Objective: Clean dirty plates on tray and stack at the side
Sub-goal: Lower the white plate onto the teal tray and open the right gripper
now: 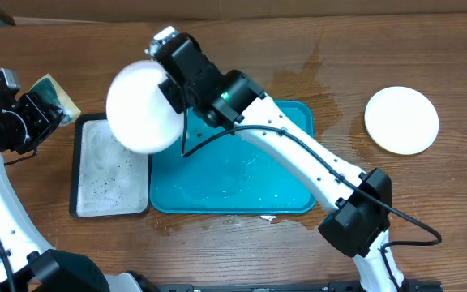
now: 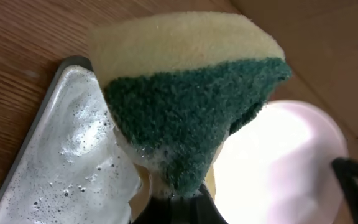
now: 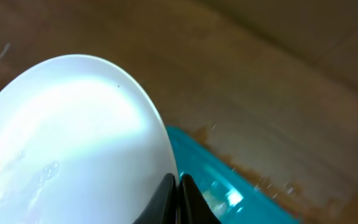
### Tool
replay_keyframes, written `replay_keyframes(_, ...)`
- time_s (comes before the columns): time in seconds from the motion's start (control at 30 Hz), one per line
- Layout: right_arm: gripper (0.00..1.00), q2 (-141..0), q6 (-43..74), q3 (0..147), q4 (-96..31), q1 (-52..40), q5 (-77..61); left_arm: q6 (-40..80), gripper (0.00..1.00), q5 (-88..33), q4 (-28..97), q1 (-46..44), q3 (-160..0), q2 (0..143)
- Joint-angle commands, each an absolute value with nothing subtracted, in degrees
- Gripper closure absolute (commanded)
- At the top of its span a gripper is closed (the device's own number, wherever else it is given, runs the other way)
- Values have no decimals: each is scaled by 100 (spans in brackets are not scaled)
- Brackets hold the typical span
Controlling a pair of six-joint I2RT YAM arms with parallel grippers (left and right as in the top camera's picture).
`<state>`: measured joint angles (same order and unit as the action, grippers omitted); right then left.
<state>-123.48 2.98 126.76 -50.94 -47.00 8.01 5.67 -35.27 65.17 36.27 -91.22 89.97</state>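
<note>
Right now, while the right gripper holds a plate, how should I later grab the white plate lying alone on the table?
Pinch the rim. The white plate lies flat on the table, so likely only its raised lip gives purchase: approach low from the edge facing the teal tray, one finger over, one under.

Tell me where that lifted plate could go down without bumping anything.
Bare wood lies between the teal tray and the white plate at the right. The teal tray's floor looks bare too, only wet. Crowded: the left, around the soapy tray, sponge and lifted plate.
</note>
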Motion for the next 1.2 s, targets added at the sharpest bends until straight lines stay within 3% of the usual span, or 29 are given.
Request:
replay_keyframes(0.0, 96, -12254, 897, 12774, -5476, -4558, -16, 576, 96, -3538, 6554, 3581, -9240, 8901)
replay_keyframes(0.47, 96, -12248, 836, 12685, -8058, -3430, -775, 517, 96, -3155, 6567, 3103, -9240, 8901)
replay_keyframes(0.8, 96, -12248, 294, 11924, -7955, -3275, -1212, 513, 96, -2766, 6552, 2672, -9240, 8903)
replay_keyframes(1.17, 95, -12248, 246, 10731, -6965, -3238, -1540, 467, 96, -2764, 6558, 2578, -9240, 8914)
